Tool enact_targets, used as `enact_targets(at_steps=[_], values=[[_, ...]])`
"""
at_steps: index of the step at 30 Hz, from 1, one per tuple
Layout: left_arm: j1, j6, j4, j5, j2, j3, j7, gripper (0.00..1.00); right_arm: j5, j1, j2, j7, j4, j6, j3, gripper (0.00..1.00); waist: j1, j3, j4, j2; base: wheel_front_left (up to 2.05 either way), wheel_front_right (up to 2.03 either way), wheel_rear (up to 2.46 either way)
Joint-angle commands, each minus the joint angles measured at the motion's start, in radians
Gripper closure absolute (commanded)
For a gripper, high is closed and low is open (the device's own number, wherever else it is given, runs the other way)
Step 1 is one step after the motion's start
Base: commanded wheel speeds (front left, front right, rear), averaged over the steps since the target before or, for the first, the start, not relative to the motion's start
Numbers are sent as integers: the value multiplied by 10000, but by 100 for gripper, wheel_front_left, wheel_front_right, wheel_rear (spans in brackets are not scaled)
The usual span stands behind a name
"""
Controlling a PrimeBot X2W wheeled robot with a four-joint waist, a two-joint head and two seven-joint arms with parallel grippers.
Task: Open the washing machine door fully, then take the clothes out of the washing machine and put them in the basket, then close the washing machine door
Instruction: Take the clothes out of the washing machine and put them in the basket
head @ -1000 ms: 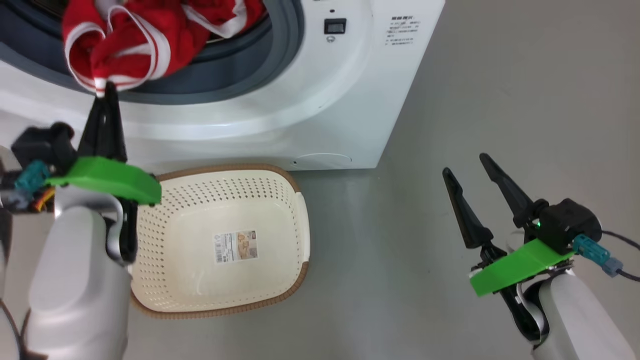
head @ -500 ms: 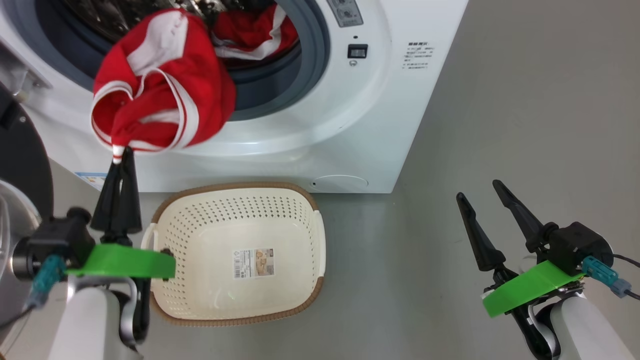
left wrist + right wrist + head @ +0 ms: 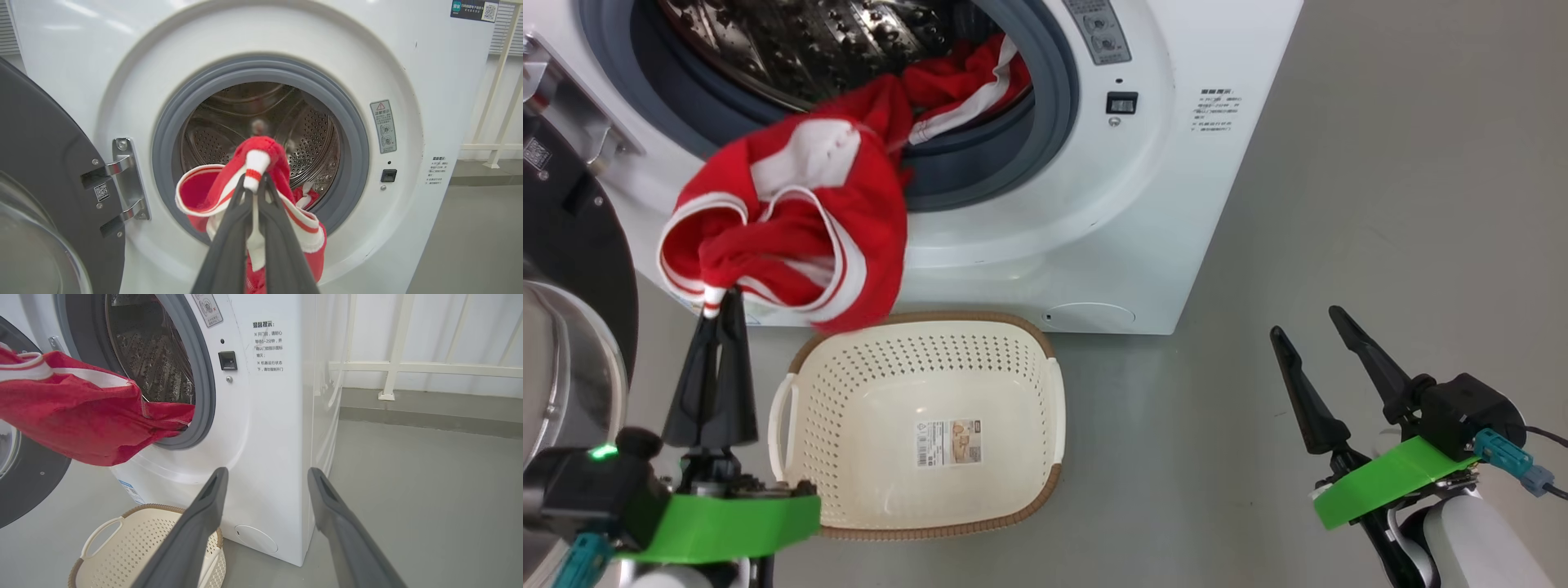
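Left gripper (image 3: pixel 719 304) clamps the clothes (image 3: pixel 792 220) at a striped hem; right gripper (image 3: pixel 1304 321) stands open. Clothes trail from the washing machine (image 3: pixel 1094 245), 11 o'clock of the basket (image 3: pixel 907 351). Judged soft, light, limp: hem grip suffices.

The washing machine (image 3: pixel 1111 204) has a smooth, glossy white shell, a matt grey rubber ring (image 3: pixel 1058 98) and a shiny dimpled steel drum (image 3: pixel 825 41). The clothes (image 3: pixel 792 237) are soft red knit cloth. The basket (image 3: pixel 915 359) is perforated cream plastic with a paper label (image 3: pixel 949 442). The floor (image 3: pixel 1339 204) is smooth and grey.

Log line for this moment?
left pincer: shut on clothes | clothes: trailing from washing machine | basket: not yet loaded | right pincer: open
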Motion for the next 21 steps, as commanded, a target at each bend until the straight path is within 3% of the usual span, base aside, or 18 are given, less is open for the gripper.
enact_targets(at_steps=[1, 5, 8, 13, 20, 21], values=[[86, 118, -640, 130, 169, 265, 126, 100, -38, 196, -97, -118, -277, 16, 186, 0, 0, 30, 4, 0, 0, 0, 0], [364, 143, -1203, 86, 118, 41, 361, 100, -37, 158, -107, -118, -302, 16, 196, 0, 0, 129, -3, 0, 0, 0, 0], [441, 74, -805, -79, 52, -194, 453, 100, -51, 94, -83, -118, -315, 16, 231, 0, 0, 238, -34, 0, 0, 0, 0], [287, -105, 1012, -402, -74, -561, 174, 100, -49, -95, -37, -118, -305, 16, 382, 0, 0, 446, -194, 0, 0, 0, 0], [-670, -468, 4695, -724, -198, -957, -562, 100, -25, -283, -12, -118, -326, 16, 398, 0, 0, 801, -404, 0, 0, 0, 0], [-670, -468, 4695, -724, -198, -957, -562, 100, -25, -283, -12, -118, -326, 16, 398, 0, 0, 801, -404, 0, 0, 0, 0]])
